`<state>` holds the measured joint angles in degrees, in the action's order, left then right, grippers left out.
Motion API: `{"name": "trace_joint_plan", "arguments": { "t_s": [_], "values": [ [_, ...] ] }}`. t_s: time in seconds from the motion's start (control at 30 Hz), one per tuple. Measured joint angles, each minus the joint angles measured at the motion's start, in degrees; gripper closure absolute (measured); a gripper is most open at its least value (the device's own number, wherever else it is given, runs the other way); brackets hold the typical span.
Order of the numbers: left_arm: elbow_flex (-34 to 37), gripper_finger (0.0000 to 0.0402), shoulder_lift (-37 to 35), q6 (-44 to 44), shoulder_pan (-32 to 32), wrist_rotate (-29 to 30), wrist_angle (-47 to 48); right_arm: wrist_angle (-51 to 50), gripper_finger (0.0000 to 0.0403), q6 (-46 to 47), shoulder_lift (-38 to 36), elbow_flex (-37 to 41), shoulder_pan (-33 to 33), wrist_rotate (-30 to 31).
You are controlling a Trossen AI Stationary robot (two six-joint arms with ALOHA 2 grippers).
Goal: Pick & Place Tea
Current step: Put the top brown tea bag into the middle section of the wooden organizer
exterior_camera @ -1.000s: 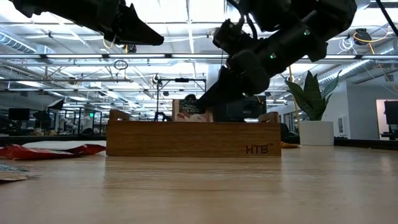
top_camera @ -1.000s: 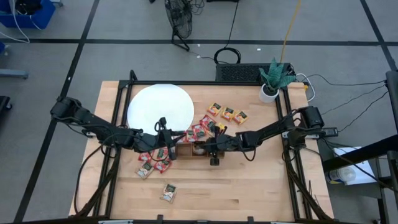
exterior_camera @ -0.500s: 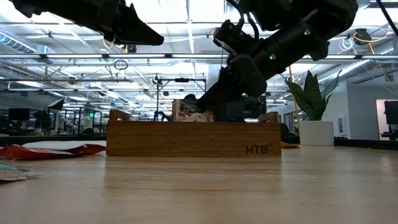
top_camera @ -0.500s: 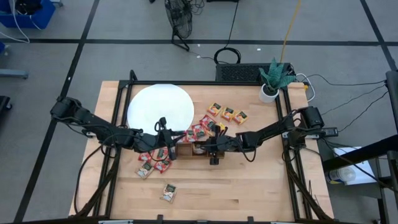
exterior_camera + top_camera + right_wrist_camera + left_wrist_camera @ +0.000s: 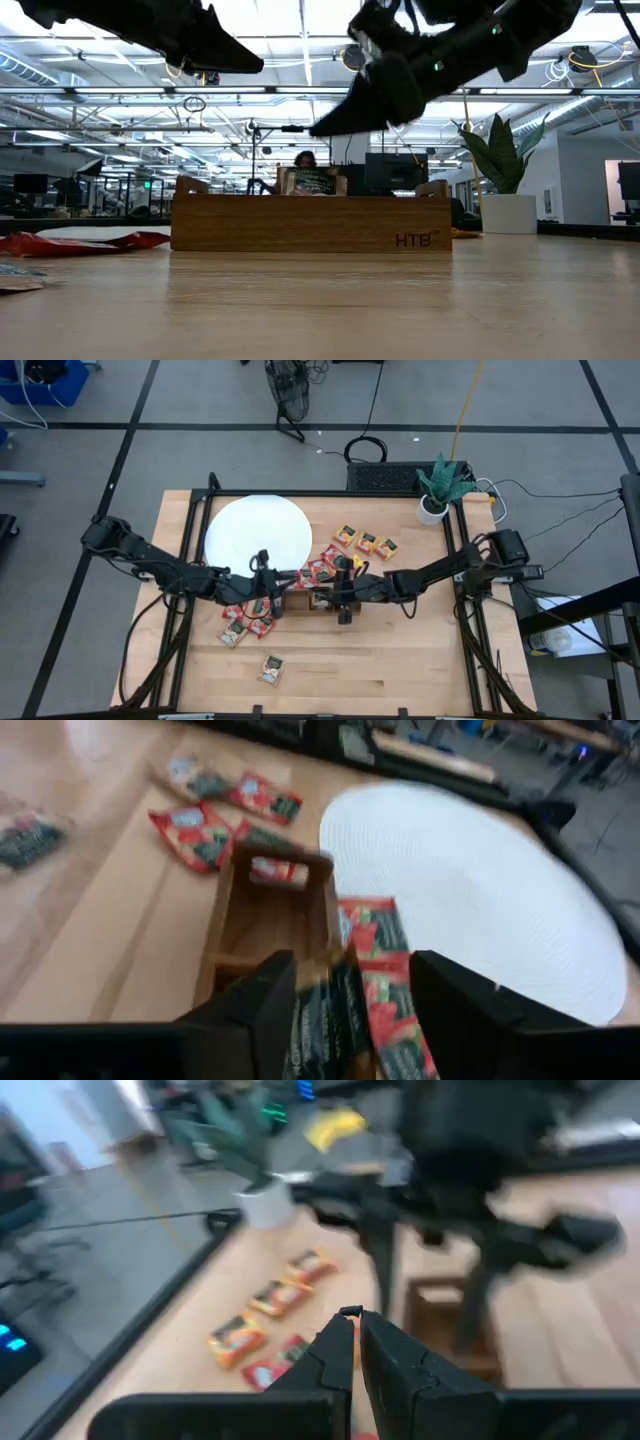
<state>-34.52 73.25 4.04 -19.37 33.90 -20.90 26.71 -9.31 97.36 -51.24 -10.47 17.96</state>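
Note:
A brown wooden tray (image 5: 310, 224) stands mid-table. A dark-labelled tea sachet (image 5: 312, 182) stands on edge in it, its top above the wall. My right gripper (image 5: 322, 127) hangs open just above this sachet (image 5: 322, 1010) and does not touch it. My left gripper (image 5: 355, 1320) is shut and empty, raised over the table left of the tray (image 5: 308, 600). Red tea sachets (image 5: 318, 570) lie by the tray's far side, and more (image 5: 250, 615) lie at its left. Orange ones (image 5: 365, 542) lie farther back.
A white round disc (image 5: 255, 530) lies at the far left of the table. A potted plant (image 5: 438, 490) stands at the far right corner. Pale sachets (image 5: 270, 670) lie toward the near edge. Bare wood stretches along the near right.
My right gripper has opened and risen from the tray, letting go of the dark-labelled sachet. The sachet stays standing on edge in the tray.

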Motion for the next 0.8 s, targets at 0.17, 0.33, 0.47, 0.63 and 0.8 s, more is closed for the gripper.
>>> {"name": "trace_joint_plan", "arguments": {
  "t_s": [0.17,0.33,0.47,0.63,0.8],
  "values": [
    [-8.01,0.0370,0.88,-2.49,-7.05,-0.82,26.57,-0.14,0.0205,-0.82,-3.30,1.28,-0.92,-0.08],
    [-20.15,0.0355,9.19,-29.46,-12.05,-1.39,59.66,0.51,0.0204,-0.65,-4.08,3.66,-0.89,-0.02],
    [-25.10,0.0316,15.83,-58.31,-12.77,-13.95,82.04,3.41,0.0204,0.28,-4.04,6.28,-0.01,0.01],
    [-23.14,0.0267,18.01,-74.16,-12.76,-32.88,87.79,8.71,0.0204,2.69,-4.04,9.59,0.81,0.04],
    [-19.69,0.0246,14.12,-79.86,-15.06,-37.48,86.06,11.61,0.0204,2.36,-4.04,10.80,0.73,-0.17]
  ]
}}
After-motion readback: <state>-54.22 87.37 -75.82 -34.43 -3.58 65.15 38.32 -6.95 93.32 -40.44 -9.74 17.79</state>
